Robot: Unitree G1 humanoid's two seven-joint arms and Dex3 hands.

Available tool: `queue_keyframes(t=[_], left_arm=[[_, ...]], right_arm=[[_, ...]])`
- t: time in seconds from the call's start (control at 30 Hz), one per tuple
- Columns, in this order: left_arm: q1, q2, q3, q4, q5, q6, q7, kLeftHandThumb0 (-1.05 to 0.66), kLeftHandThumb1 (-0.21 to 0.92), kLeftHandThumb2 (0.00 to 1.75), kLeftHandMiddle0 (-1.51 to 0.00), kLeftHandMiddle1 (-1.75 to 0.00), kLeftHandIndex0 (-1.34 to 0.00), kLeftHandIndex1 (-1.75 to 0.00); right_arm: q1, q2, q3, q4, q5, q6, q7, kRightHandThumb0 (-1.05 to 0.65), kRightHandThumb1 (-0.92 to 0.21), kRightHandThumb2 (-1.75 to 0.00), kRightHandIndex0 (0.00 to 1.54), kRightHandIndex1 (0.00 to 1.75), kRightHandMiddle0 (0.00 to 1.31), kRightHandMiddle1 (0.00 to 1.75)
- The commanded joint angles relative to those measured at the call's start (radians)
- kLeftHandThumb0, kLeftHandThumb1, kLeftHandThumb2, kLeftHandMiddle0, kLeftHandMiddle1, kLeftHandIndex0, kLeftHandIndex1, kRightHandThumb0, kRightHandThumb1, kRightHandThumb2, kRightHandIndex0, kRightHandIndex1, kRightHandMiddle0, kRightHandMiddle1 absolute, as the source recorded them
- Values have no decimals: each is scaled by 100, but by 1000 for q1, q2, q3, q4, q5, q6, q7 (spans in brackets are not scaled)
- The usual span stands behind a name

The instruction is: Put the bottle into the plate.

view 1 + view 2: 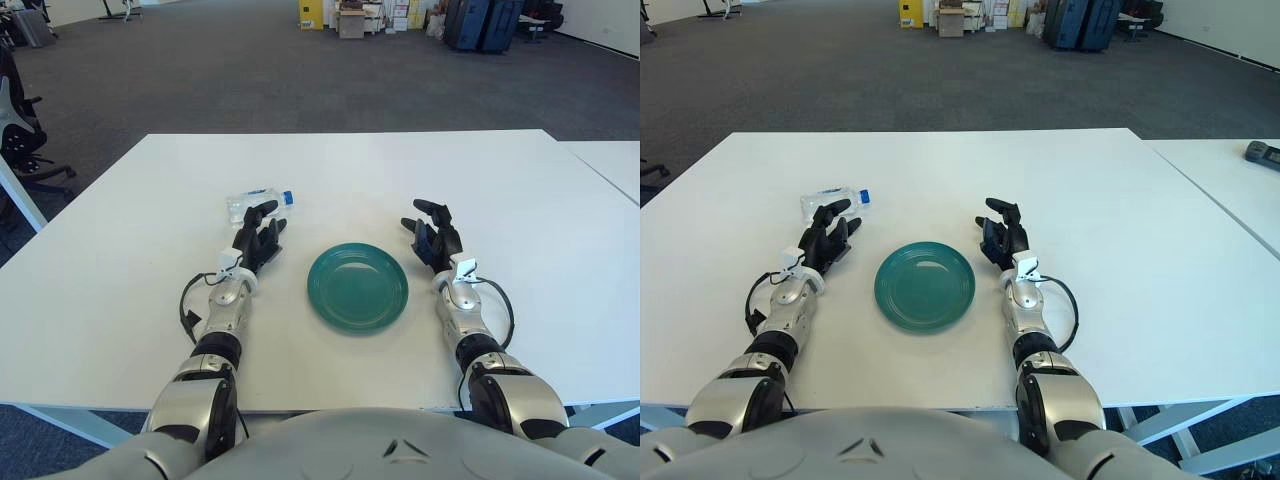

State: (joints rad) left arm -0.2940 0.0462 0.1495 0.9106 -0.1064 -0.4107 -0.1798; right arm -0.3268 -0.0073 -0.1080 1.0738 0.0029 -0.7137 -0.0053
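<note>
Task barely begun, we judge. Bottle [258,202] lies on its side on table [120,260], left of plate [357,287], which holds nothing. Our left hand [258,238] just short of bottle, fingers loosely spread, holding nothing. Right hand [432,238] idle right of plate, relaxed. Grasp, lift, placing all remain.

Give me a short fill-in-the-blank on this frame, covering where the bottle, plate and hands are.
1. The bottle lies on its ____ on the table.
2. The green plate holds ____.
3. The hand nearest the bottle is the ____ hand.
4. The right hand shows to the ____ of the plate.

Missing words: side; nothing; left; right
</note>
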Motion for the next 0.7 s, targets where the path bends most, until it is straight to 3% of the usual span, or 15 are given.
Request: queue_keyframes(t=[0.0, 0.13, 0.27, 0.47, 0.67], left_arm=[[-7, 26, -10, -83, 24, 118, 49, -66, 92, 73, -50, -43, -7, -103], [-31, 84, -39, -308, 78, 372, 89, -65, 92, 67, -51, -56, -15, -106], [-12, 119, -79, -466, 146, 510, 93, -65, 92, 58, -52, -65, -22, -110], [-26, 198, -171, -588, 318, 618, 100, -67, 92, 52, -51, -68, -29, -113], [-51, 253, -219, -665, 409, 665, 87, -71, 92, 56, -57, -66, -35, -113]], right_arm=[[128, 44, 14, 83, -16, 16, -10, -59, -92, -69, 39, 56, 3, 104], [127, 43, 20, 78, -20, 21, -19, -58, -92, -68, 38, 56, 2, 104], [127, 41, 22, 76, -19, 24, -18, -59, -92, -66, 38, 56, 3, 105], [128, 40, 23, 73, -14, 24, -9, -59, -92, -63, 39, 57, 4, 106], [129, 40, 17, 72, -5, 30, -3, -57, -92, -61, 40, 58, 6, 107]])
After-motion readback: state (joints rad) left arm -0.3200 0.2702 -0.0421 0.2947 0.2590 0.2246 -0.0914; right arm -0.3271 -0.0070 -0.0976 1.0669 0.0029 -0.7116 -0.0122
